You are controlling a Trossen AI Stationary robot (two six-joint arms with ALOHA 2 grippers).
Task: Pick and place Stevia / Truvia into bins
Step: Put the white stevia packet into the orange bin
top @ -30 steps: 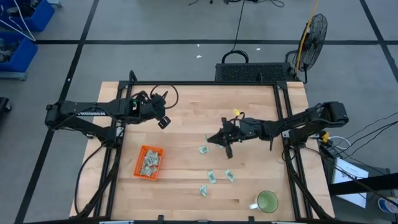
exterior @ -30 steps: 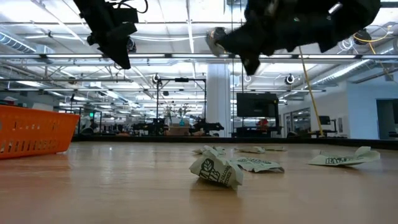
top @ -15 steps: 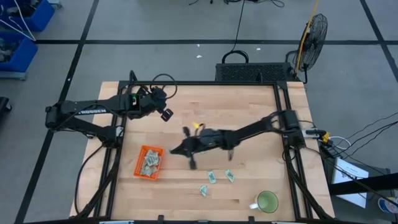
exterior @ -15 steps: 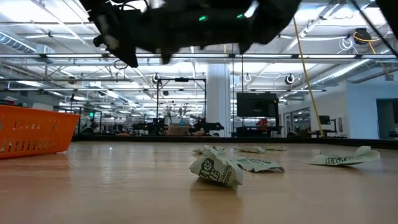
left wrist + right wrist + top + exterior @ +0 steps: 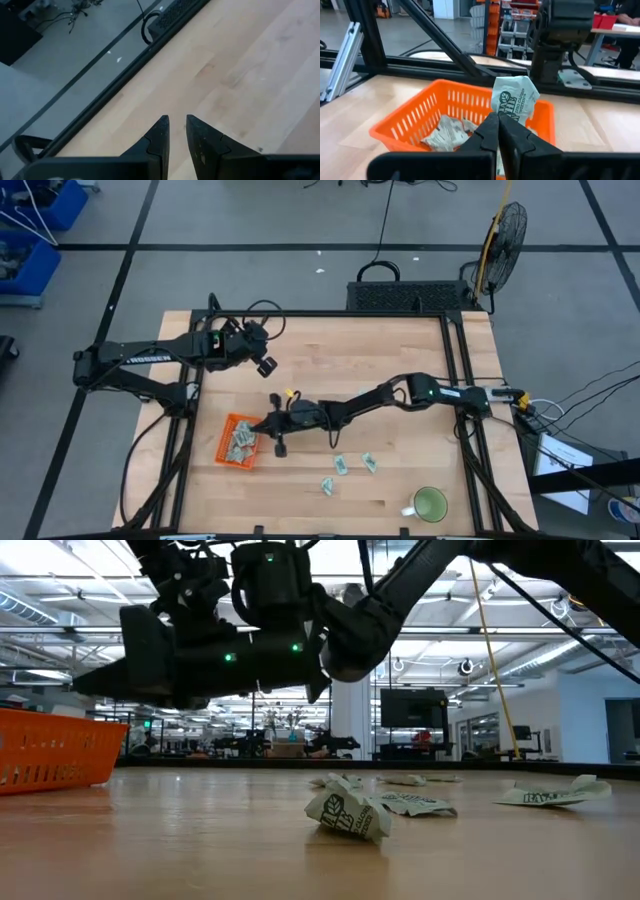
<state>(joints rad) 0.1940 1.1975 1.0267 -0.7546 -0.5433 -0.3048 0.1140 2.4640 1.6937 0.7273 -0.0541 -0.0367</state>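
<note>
The orange bin [image 5: 238, 443] sits at the table's left front and holds several Stevia packets [image 5: 451, 131]. My right gripper [image 5: 260, 426] reaches level across the table to the bin's right wall [image 5: 546, 116] and is shut on one crumpled green-and-white packet [image 5: 514, 101]. Several more packets [image 5: 342, 465] [image 5: 369, 462] [image 5: 327, 486] lie on the wood to the bin's right. My left gripper [image 5: 265, 367] hangs above the far left of the table, its fingers [image 5: 161, 131] a little apart with nothing between them. My right gripper pinches the packet's lower edge [image 5: 505, 115] between its two fingertips. The fingers come level from the table's right side. The packet stands up above the fingertips, crumpled, clear of the table and just over the bin's right side.
A green mug [image 5: 430, 504] stands at the front right corner. Black frame rails [image 5: 455, 370] run along the table's left, right and far edges. Bare wood lies between the bin and the left arm [image 5: 150, 360].
My right gripper has swept from the table's middle toward its left edge, sinking as it went, and now hangs at the bin's right wall. It has stayed shut on the packet it carries.
</note>
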